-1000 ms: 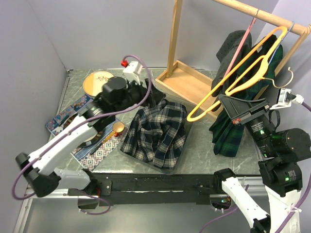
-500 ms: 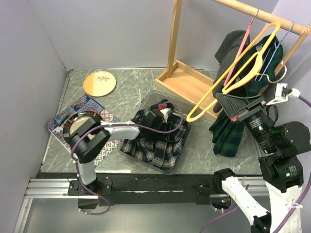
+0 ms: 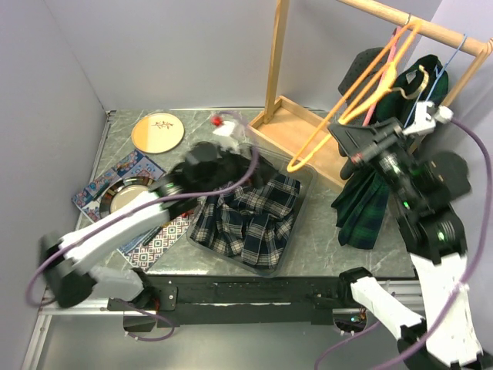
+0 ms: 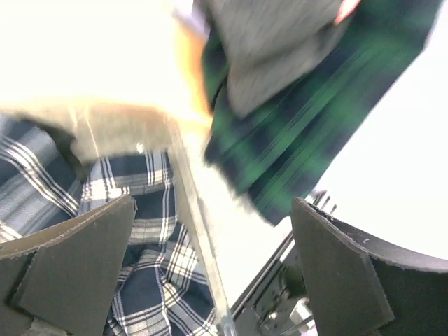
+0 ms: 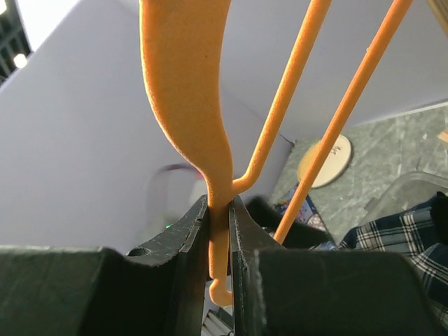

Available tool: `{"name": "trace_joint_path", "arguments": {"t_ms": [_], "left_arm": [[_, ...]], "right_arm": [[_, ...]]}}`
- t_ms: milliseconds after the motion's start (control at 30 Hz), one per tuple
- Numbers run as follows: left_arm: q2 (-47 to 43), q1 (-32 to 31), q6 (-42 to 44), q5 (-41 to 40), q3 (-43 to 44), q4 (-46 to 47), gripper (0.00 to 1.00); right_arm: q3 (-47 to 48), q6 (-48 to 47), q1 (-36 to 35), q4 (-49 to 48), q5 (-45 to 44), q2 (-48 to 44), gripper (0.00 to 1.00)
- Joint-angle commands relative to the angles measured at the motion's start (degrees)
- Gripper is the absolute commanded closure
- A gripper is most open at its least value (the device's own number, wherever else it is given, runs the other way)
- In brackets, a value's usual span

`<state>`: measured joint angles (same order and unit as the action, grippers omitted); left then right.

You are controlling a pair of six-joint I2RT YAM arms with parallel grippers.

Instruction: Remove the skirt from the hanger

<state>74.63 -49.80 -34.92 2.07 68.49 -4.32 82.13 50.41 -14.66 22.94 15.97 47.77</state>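
The navy and white plaid skirt [image 3: 254,220] lies crumpled in a clear bin [image 3: 305,193], off the hanger; the left wrist view looks down on its checks [image 4: 150,280]. My left gripper [image 3: 256,171] hovers blurred over the bin's far side. It is open [image 4: 211,204] with nothing between its fingers. The bare orange hanger [image 3: 343,96] slants up toward the wooden rail. My right gripper [image 3: 347,140] is shut on its lower end [image 5: 218,203], and the orange plastic [image 5: 185,84] rises straight out from between the pads.
A dark green plaid garment [image 3: 368,202] and a grey one [image 3: 371,68] hang from the wooden rack [image 3: 276,54] at the right, close to my right arm. A round wooden plate [image 3: 158,132] and a patterned mat with a bowl [image 3: 122,197] lie at the left.
My left gripper was down on the skirt in the bin; it has come up and opened wide. My right gripper has carried the orange hanger a little to the left.
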Motion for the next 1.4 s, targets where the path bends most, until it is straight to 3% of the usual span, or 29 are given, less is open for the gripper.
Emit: {"name": "trace_joint_path", "arguments": {"t_ms": [0, 233, 333, 400, 600, 800, 967, 1033, 1067, 1100, 1200, 1367], "left_arm": [[-9.40, -0.03, 4.06, -7.50, -1.42, -4.47, 0.03], [-21.88, -0.03, 15.83, -18.40, -2.83, -11.76, 0.03], [-24.00, -0.03, 21.19, -17.71, -2.75, -10.28, 0.03], [-23.74, -0.03, 25.67, -12.02, 0.22, -8.87, 0.02], [-11.38, -0.03, 37.89, -1.46, 13.13, -8.86, 0.05], [-1.26, -1.17, 42.21, -1.96, 21.85, -8.87, 0.11], [2.36, -3.45, 49.06, -9.00, 19.85, -4.22, 0.25], [3.68, -4.25, 50.64, -10.32, 19.40, -2.19, 0.36], [3.94, -5.03, 50.82, -10.85, 19.14, -1.58, 0.43], [4.55, -5.39, 50.82, -11.46, 19.05, -0.18, 0.66], [5.17, -6.62, 49.77, -13.22, 19.75, 1.15, 0.91], [5.44, -8.46, 50.64, -16.65, 20.29, 2.20, 0.99]], "right_arm": [[3.56, -0.67, -1.07, -4.39, 0.11, 4.69, 1.00], [4.88, 3.19, -3.54, -8.52, -0.76, 13.83, 1.00], [6.20, 7.05, -3.98, -11.16, -1.64, 17.70, 1.00], [7.43, 8.38, -4.33, -11.86, -1.73, 19.89, 1.00], [6.64, 13.65, -5.91, -13.97, -4.71, 20.88, 1.00], [5.77, 16.03, -5.91, -14.50, -6.56, 19.82, 1.00], [3.48, 18.67, -6.00, -16.52, -5.42, 18.24, 1.00], [2.87, 19.19, -5.91, -16.35, -5.33, 17.98, 1.00], [2.69, 19.28, -5.82, -16.70, -5.16, 17.71, 1.00], [2.43, 19.20, -5.91, -16.79, -5.07, 17.54, 1.00], [1.64, 18.76, -5.82, -16.09, -5.42, 17.01, 1.00], [-1.35, 19.28, -5.91, -17.05, -4.72, 16.30, 1.00]]}}
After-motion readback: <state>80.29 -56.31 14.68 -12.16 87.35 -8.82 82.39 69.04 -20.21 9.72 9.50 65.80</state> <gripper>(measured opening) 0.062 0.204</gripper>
